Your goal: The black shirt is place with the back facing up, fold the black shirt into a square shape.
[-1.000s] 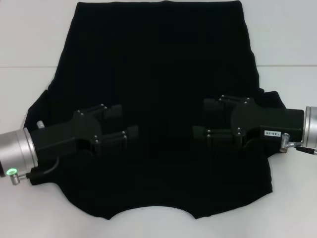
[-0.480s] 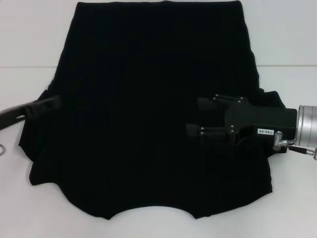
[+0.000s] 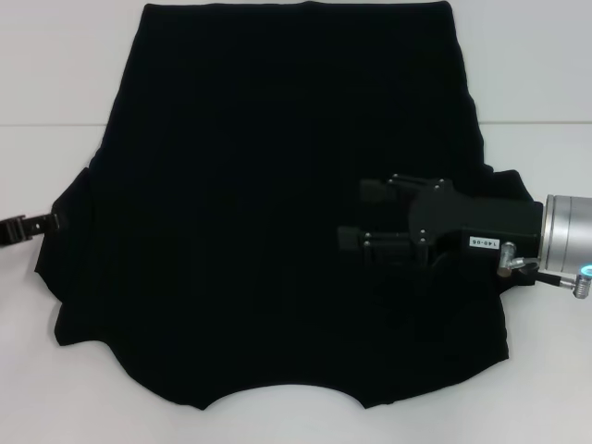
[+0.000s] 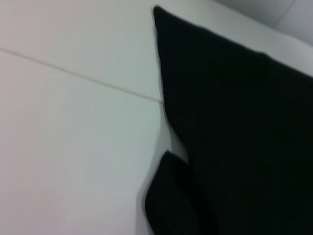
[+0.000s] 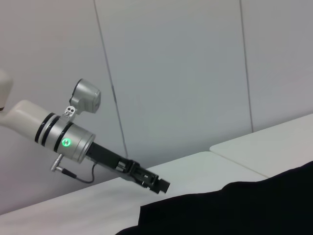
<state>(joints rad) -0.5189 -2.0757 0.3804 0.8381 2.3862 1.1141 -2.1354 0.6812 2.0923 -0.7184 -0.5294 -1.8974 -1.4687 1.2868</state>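
Observation:
The black shirt (image 3: 277,185) lies spread flat on the white table, plain side up, its curved neck edge toward me and its straight hem at the far side. My right gripper (image 3: 361,215) hovers open over the shirt's right half, fingers pointing toward the middle. My left gripper (image 3: 42,224) sits at the shirt's left sleeve edge, mostly out of the head view. The right wrist view shows that left gripper (image 5: 159,185) low over the table beside the shirt (image 5: 244,205). In the left wrist view, the shirt's edge (image 4: 244,122) and a folded sleeve part show.
The white table (image 3: 55,92) surrounds the shirt, with a seam line (image 3: 46,125) across it. A pale panelled wall (image 5: 171,73) stands behind the left arm in the right wrist view.
My left arm has pulled back from over the shirt's left half to its left edge. My right gripper has shifted slightly toward the shirt's middle, staying open.

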